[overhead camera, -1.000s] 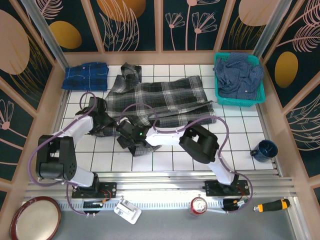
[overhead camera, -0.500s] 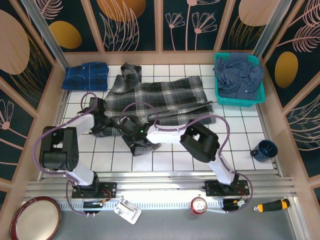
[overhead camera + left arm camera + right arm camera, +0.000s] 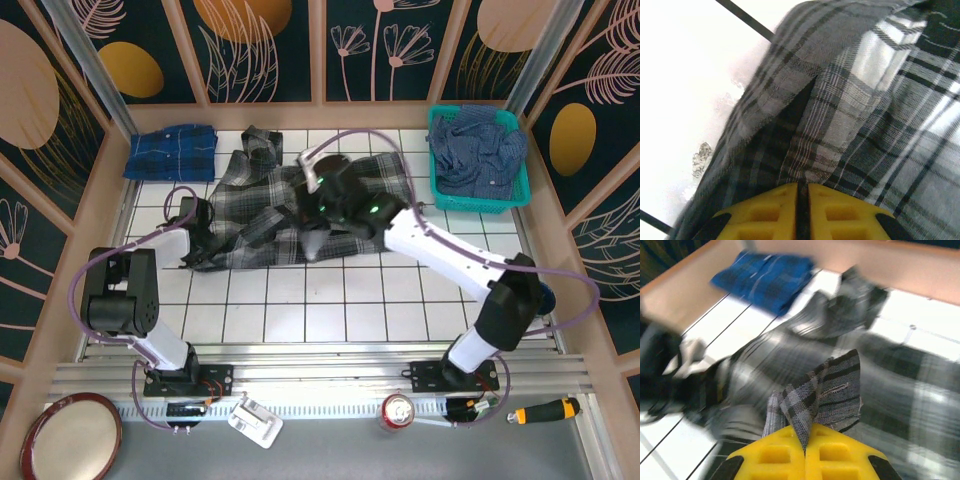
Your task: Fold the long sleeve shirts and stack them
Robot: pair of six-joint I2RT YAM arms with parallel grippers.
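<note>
The grey plaid shirt (image 3: 355, 195) lies spread across the upper middle of the white gridded table (image 3: 330, 310), collar end bunched toward the upper left. Its lower edge runs roughly level across the middle of the frame. Its left edge is rumpled where the left gripper (image 3: 203, 243) meets it.

In the left wrist view the left gripper (image 3: 801, 194) has its yellow fingers pressed together on the plaid cloth (image 3: 850, 115), beside bare white tabletop. The right gripper (image 3: 310, 215) sits over the middle of the shirt. In its wrist view the right gripper (image 3: 805, 440) is clamped on a raised fold of the same plaid (image 3: 825, 390).

The blue plaid shirt (image 3: 170, 152) lies folded at the upper left corner, just beside the collar end. The navy shirt (image 3: 478, 148) is heaped in the teal basket (image 3: 482, 204) at the upper right, near the grey shirt's right edge.

Bare grid squares cover the lower half of the table. A dark mug (image 3: 527, 300) stands at the right edge.
</note>
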